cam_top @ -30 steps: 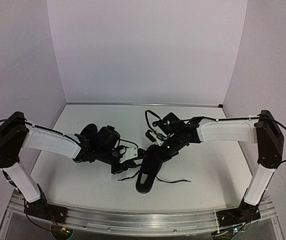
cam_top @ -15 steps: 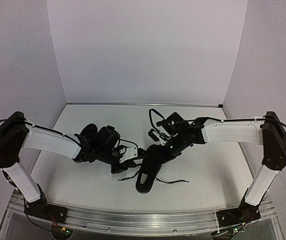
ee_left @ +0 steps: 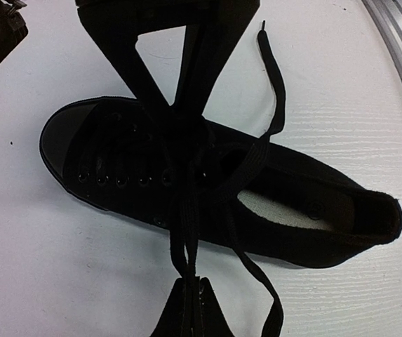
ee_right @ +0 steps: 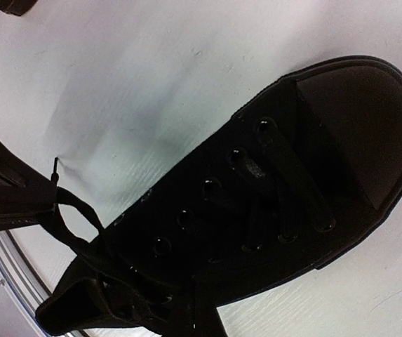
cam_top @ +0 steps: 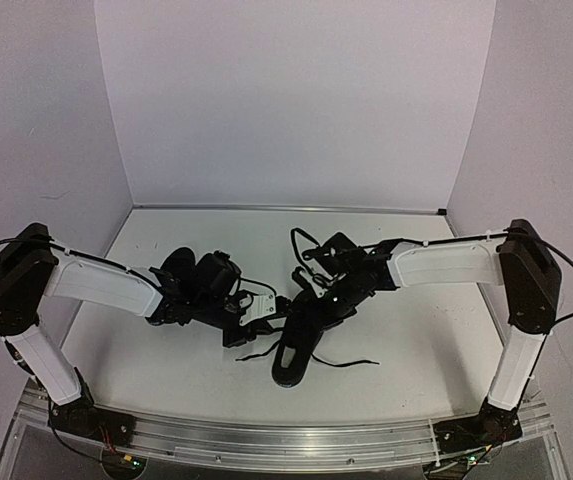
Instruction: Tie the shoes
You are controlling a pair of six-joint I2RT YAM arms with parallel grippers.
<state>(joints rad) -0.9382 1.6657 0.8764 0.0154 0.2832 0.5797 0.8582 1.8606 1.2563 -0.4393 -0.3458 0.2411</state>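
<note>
Left wrist view: the shoe (ee_left: 151,151) lies crosswise between the claws, toe away from the robot. Its laces (ee_left: 185,260) stretch across that long axis, left gripper (ee_left: 192,309) and right gripper (ee_left: 172,98) each clamped on them.

One black low-top shoe (cam_top: 296,345) lies upright mid-table (cam_top: 416,330), toe pointing away, pale insole (ee_left: 278,210) showing, its thin laces (ee_left: 274,84) loose, ends trailing either side. The second shoe (cam_top: 177,268) sits further left, mostly hidden.
</note>
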